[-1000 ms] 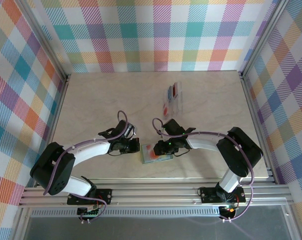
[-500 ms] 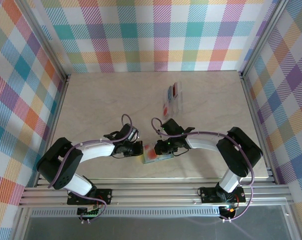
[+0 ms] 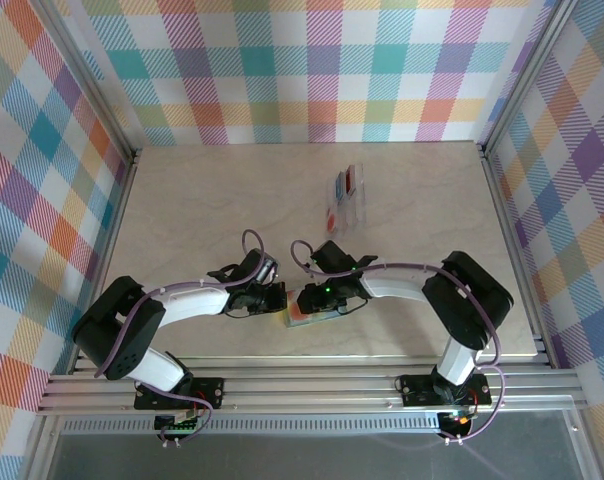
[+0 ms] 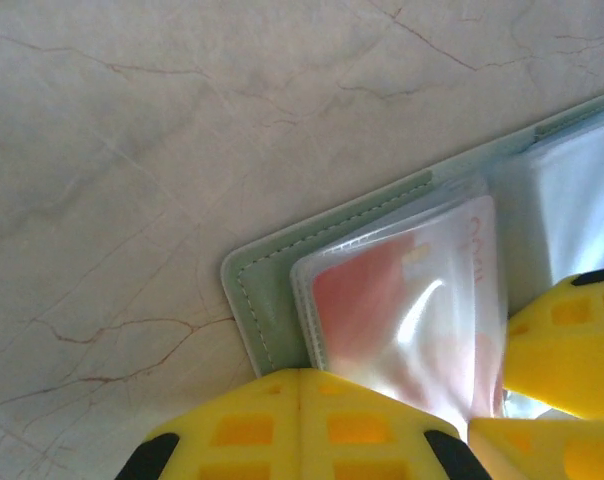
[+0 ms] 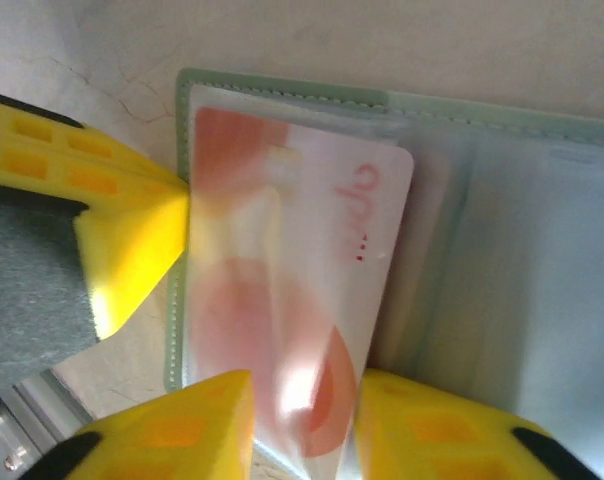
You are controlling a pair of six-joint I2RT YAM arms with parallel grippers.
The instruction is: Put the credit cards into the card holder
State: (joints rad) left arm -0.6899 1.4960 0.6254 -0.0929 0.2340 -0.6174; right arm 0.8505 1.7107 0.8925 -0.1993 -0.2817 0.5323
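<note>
If I am pushing the card [image 5: 282, 260] in crooked, it could be jamming at the pocket mouth or buckling, and the holder [image 5: 282, 92] could be sliding away from my left gripper [image 4: 300, 385], which is resting closed at its left edge. My right gripper [image 5: 304, 400] is standing with its jaws apart, straddling the card's near end. The card is lying partly under the holder's clear pocket film.

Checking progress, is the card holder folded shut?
No, the card holder lies open, its clear pockets and a pale card showing.

Stitched matt card holder [image 4: 248, 292], glossy pockets [image 4: 407, 300]
</note>
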